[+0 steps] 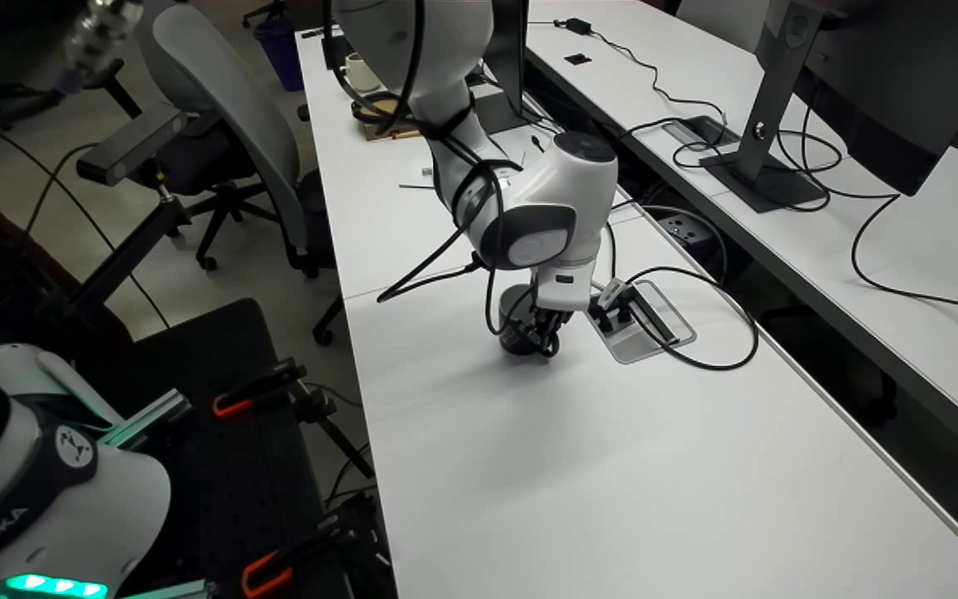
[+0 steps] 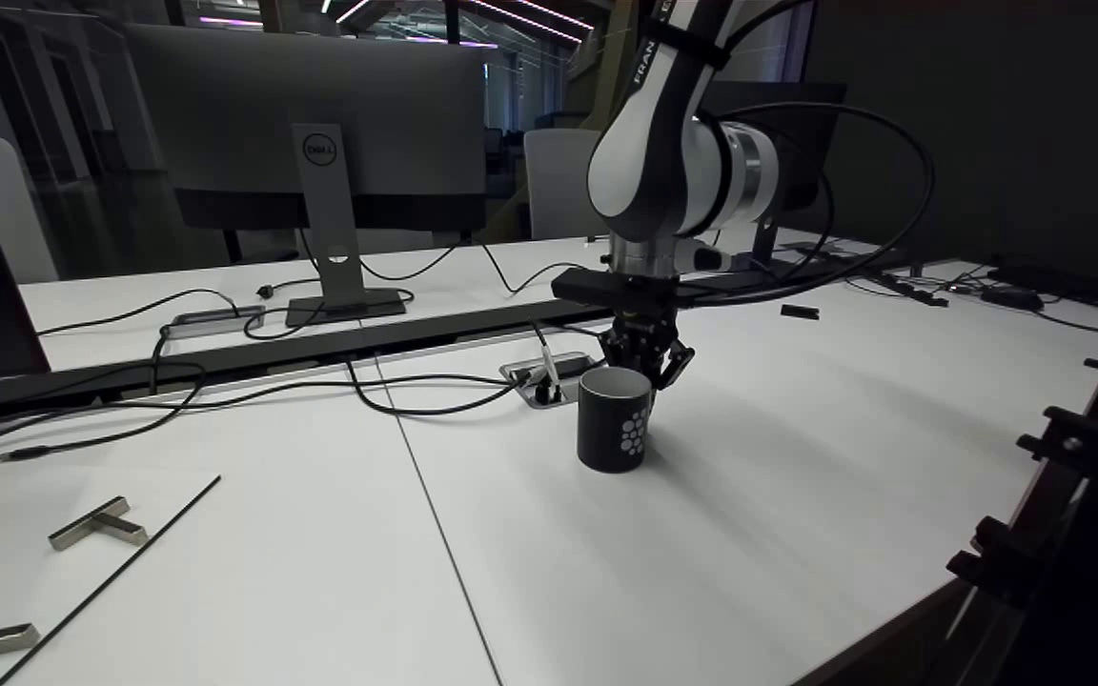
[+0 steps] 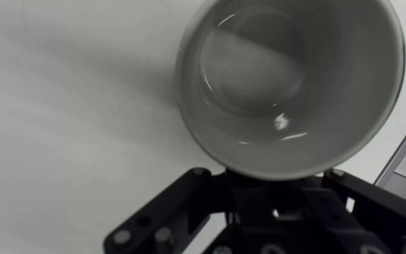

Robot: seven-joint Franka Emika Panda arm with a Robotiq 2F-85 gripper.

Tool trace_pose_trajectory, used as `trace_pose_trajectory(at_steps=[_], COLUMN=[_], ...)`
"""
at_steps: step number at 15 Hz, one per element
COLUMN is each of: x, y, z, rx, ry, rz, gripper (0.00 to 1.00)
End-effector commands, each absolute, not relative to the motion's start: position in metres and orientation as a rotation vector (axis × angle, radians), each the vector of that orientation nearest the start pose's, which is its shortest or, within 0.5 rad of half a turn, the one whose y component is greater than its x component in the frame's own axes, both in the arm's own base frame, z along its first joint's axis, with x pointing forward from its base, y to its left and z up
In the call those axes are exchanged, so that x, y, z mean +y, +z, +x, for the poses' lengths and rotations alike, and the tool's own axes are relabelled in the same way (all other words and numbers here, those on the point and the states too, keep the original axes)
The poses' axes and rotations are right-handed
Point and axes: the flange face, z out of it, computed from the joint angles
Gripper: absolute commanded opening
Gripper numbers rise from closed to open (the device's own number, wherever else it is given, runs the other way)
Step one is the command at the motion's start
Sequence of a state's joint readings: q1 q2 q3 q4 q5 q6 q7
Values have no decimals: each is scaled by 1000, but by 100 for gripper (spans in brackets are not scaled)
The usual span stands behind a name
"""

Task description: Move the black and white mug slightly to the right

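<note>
The black and white mug [image 1: 517, 339] stands upright on the white table, in both exterior views; its black outside with white dots shows in an exterior view [image 2: 610, 427]. In the wrist view I look down into its pale inside [image 3: 252, 74], which fills the upper right. My gripper [image 1: 544, 326] is at the mug's handle side, pointing down. In the wrist view the gripper [image 3: 277, 190] sits just below the rim, its links angled inward with the fingers drawn close together around the dark handle. The fingertips are hidden under the rim. It looks shut on the handle.
A metal cable box [image 1: 649, 326] with black plugs and wires is set in the table close beside the mug; it also shows in an exterior view [image 2: 520, 372]. Black cables loop across the table there. A monitor [image 2: 320, 124] stands on the table behind. A small black piece [image 2: 800, 312] lies farther back.
</note>
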State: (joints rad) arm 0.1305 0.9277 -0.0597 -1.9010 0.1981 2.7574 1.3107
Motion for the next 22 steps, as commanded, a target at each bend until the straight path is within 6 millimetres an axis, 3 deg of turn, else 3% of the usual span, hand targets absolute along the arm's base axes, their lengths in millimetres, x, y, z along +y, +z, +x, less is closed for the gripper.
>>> trace_pose_trajectory(at_steps=[1, 8, 22], x=[11, -25, -77], y=[-1, -7, 14], z=[573, 559, 536], rx=[2074, 2197, 2352], ry=[105, 119, -6], rz=[-2367, -2238, -2132], gripper=[2, 2, 2])
